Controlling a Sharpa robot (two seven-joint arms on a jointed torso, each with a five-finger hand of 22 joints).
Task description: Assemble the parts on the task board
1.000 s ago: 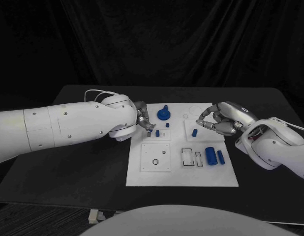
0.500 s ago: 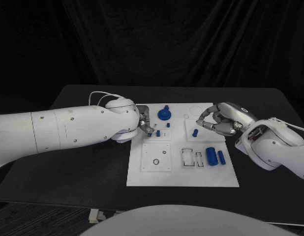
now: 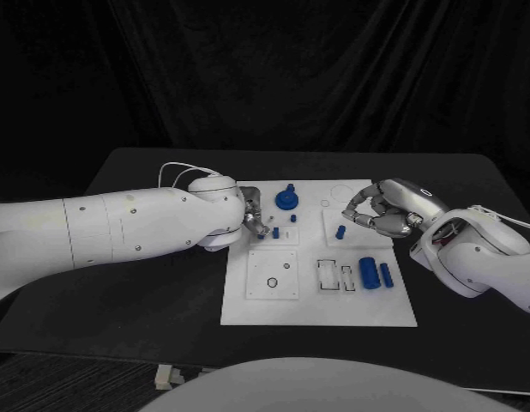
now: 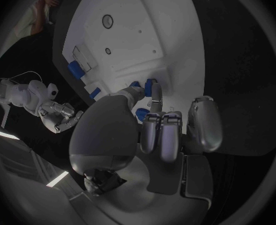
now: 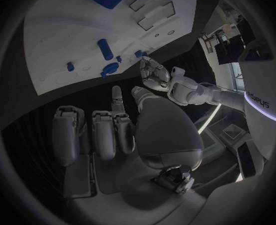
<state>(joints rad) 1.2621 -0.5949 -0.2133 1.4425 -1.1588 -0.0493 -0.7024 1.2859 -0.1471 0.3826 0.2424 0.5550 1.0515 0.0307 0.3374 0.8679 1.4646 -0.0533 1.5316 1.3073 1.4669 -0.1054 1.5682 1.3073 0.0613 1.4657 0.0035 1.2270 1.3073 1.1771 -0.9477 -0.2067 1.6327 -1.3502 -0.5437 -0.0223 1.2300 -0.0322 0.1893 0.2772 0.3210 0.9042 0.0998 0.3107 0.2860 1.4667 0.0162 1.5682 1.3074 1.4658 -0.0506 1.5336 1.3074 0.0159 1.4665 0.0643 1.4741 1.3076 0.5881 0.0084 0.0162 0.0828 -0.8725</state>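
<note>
Left hand (image 4: 151,135) pinches a small blue part (image 4: 151,88) over the task board (image 3: 318,305); misalignment could jam it. Right hand (image 3: 382,210) curled, holding nothing.

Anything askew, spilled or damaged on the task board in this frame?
Nothing stands out. The task board lies flat and square on the table, the blue parts sit on it, none off the edge. The left robot hand pinches a small blue part; the right robot hand hovers, curled.
</note>
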